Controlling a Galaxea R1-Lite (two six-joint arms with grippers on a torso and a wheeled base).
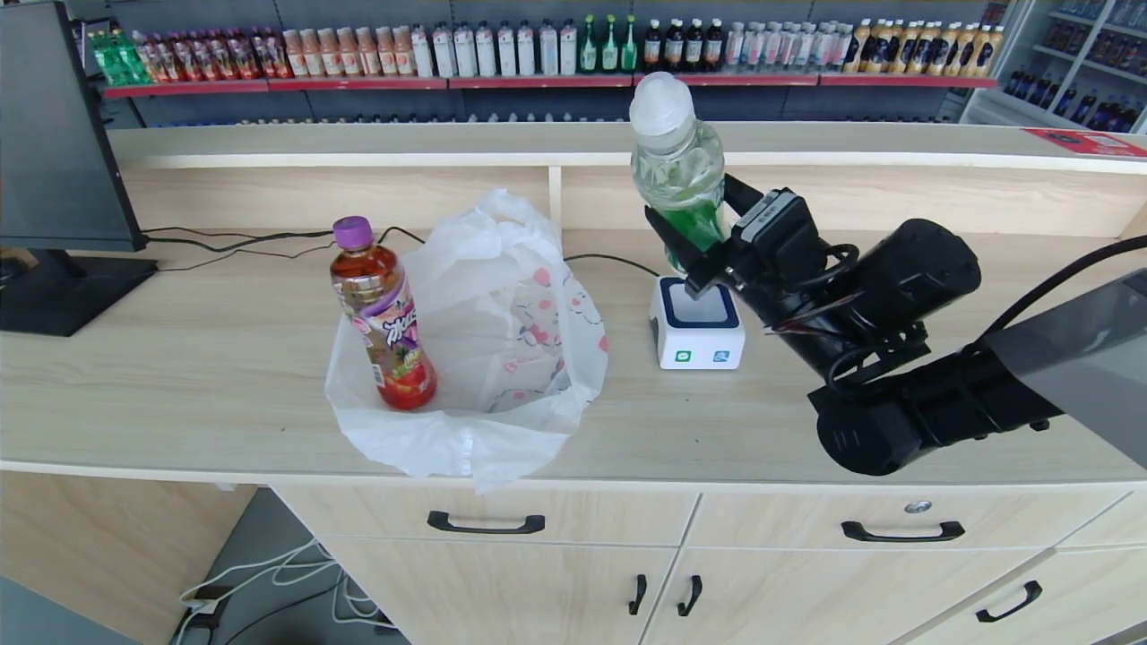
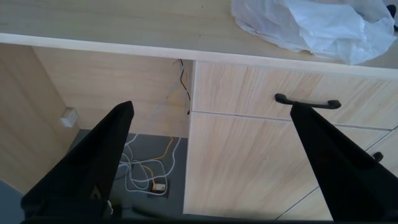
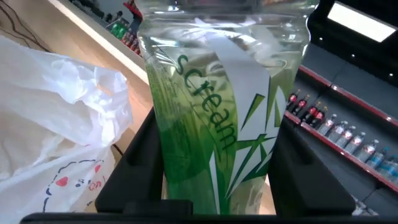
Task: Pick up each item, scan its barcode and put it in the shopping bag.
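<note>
My right gripper [image 1: 702, 257] is shut on a clear bottle with a green label and white cap [image 1: 676, 161], held upright just above the white barcode scanner [image 1: 697, 323]. In the right wrist view the green-label bottle [image 3: 217, 118] sits between the two black fingers [image 3: 134, 162]. A white plastic shopping bag [image 1: 502, 331] lies open on the counter, left of the scanner, with a red tea bottle with a purple cap [image 1: 381, 315] standing upright at its left side. My left gripper [image 2: 211, 162] hangs open just off the counter's front edge, a little above counter height, facing the cabinet front, with the shopping bag [image 2: 311, 25] at the top of its view.
A black monitor [image 1: 54, 161] stands at the counter's far left, with cables [image 1: 242, 242] running behind the bag. A raised wooden ledge [image 1: 573, 143] backs the counter. Drawers with black handles [image 1: 486, 523] are below. Shelves of bottles [image 1: 538, 45] line the back wall.
</note>
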